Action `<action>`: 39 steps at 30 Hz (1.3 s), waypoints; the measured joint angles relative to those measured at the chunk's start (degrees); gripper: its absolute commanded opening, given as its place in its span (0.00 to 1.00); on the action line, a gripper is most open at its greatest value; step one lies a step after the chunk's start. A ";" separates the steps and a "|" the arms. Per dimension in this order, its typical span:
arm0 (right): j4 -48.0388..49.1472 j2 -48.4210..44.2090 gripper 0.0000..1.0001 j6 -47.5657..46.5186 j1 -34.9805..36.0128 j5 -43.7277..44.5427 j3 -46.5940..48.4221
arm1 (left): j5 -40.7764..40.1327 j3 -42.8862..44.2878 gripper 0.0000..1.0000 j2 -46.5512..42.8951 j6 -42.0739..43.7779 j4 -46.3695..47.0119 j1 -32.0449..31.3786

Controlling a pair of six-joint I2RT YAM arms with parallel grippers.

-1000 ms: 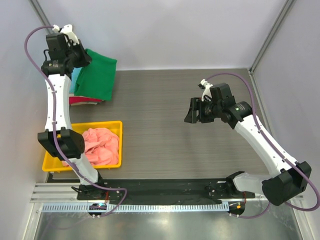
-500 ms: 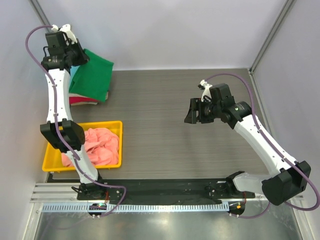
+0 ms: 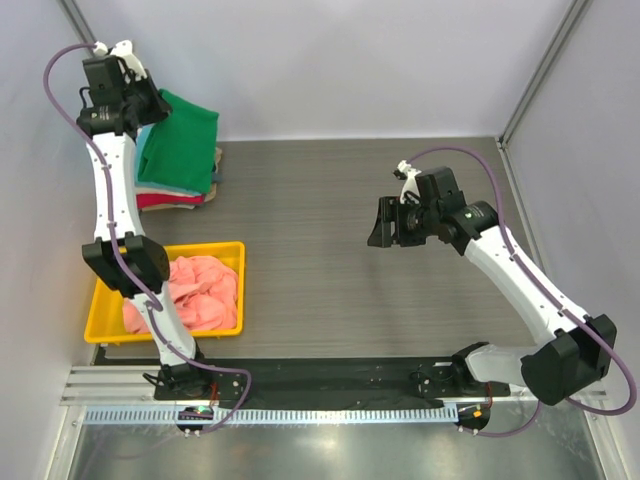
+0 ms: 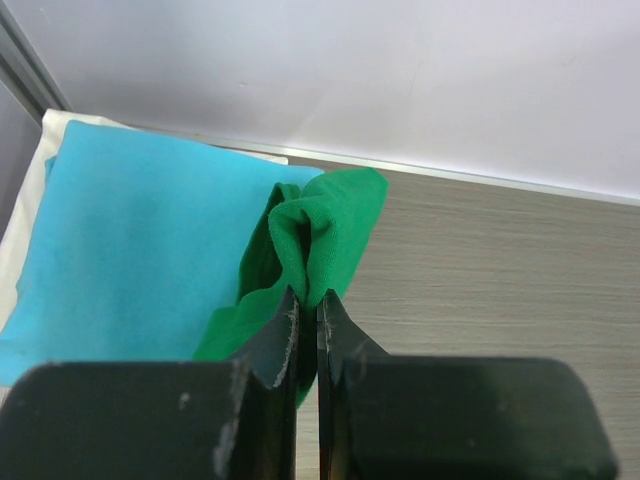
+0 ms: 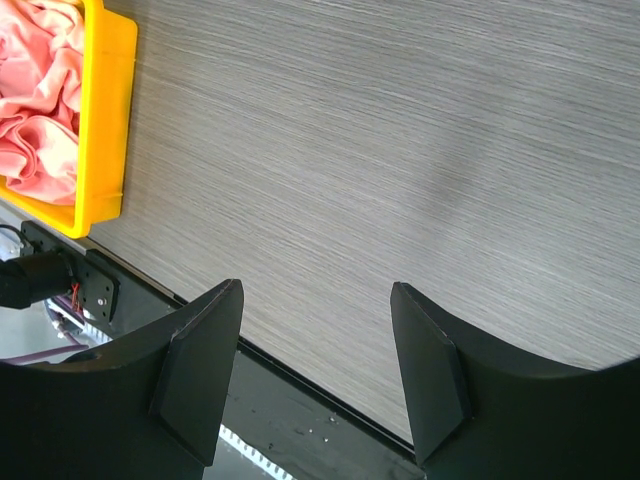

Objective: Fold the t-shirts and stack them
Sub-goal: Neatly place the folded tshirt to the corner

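Observation:
A folded bright green t-shirt (image 3: 182,140) lies on top of a stack at the far left, over a sky-blue one (image 3: 165,200). My left gripper (image 3: 148,105) is shut on the green shirt's far left edge. In the left wrist view the gripper (image 4: 307,300) pinches a fold of green cloth (image 4: 335,215) above a flat sky-blue shirt (image 4: 140,240) with a cream edge (image 4: 28,200) under it. A crumpled salmon-pink shirt (image 3: 200,290) lies in the tray. My right gripper (image 3: 378,222) hangs open and empty over the table's middle; in its own view (image 5: 316,288) bare table and the black rail show between the fingers.
The yellow tray (image 3: 165,250) stands at the near left and also shows in the right wrist view (image 5: 105,120). White walls close the far side and left. The black rail of the arm bases (image 3: 330,375) runs along the near edge.
My left gripper has moved left and toward the far wall, pulling the green shirt further onto the stack. The right arm has barely moved.

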 measured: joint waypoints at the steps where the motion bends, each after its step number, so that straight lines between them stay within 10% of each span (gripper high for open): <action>1: 0.00 0.26 0.67 0.00 0.00 0.00 0.00 | 0.02 0.00 0.00 0.11 0.02 -0.09 0.04; 39: 0.46 7.17 0.67 -0.39 0.00 1.25 -0.98 | -6.88 11.39 0.01 20.85 0.92 11.72 4.37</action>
